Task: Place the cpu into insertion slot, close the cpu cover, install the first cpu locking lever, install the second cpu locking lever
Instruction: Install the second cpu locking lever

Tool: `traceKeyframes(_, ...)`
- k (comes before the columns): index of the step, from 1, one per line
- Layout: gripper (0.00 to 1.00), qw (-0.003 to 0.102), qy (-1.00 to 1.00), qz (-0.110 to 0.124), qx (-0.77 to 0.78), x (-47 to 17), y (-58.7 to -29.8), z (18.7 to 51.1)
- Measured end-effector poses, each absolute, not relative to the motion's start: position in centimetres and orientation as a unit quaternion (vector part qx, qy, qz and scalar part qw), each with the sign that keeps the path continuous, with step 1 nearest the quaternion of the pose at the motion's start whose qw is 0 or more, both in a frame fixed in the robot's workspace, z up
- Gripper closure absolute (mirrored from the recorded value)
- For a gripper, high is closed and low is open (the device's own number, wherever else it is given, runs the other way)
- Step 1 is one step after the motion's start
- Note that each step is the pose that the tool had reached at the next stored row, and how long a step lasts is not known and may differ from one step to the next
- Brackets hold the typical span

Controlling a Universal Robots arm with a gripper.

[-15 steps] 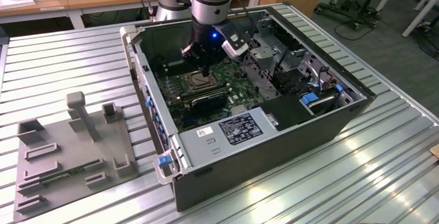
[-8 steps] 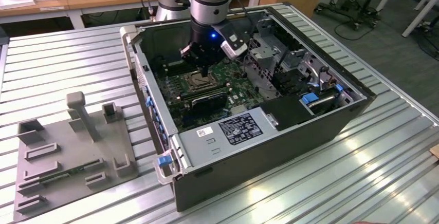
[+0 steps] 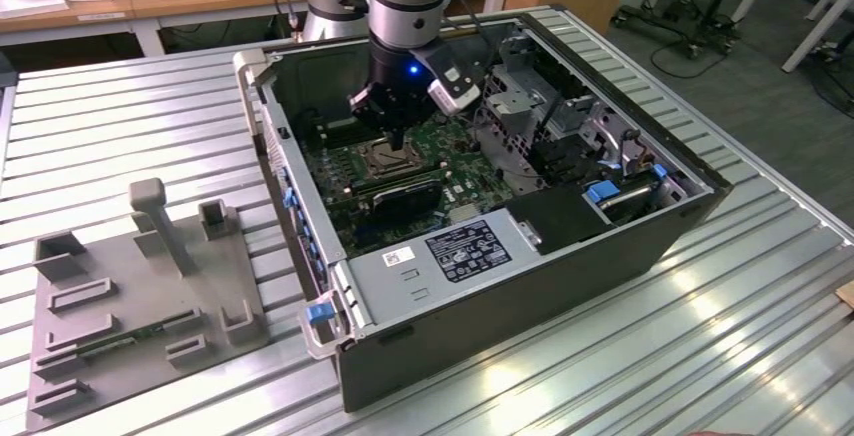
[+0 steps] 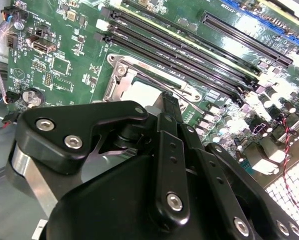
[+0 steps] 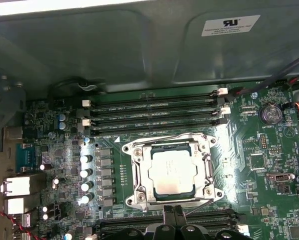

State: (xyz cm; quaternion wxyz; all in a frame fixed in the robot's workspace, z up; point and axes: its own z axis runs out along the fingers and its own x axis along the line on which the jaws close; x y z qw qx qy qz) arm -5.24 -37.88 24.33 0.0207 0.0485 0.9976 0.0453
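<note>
A ribbed metal table (image 3: 120,116) is seen carrying an open computer case (image 3: 534,276) at the centre of the exterior view. Inside it, a green motherboard (image 5: 269,165) is laid flat. In the first wrist view's lower centre, the insertion slot (image 5: 134,185) is occupied by the cpu (image 5: 170,171), over which the cpu cover (image 5: 208,167) appears lowered. The hand (image 5: 175,216) is positioned at the socket's near edge, fingers drawn nearly together, with nothing visibly held. A lever could be missed or bent if the fingertips slipped off its thin wire.
</note>
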Motion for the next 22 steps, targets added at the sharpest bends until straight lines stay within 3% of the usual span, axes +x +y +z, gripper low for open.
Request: traceKeyframes(22,0.89,0.021,0.998,0.045,0.049,-5.61,-38.24,24.18)
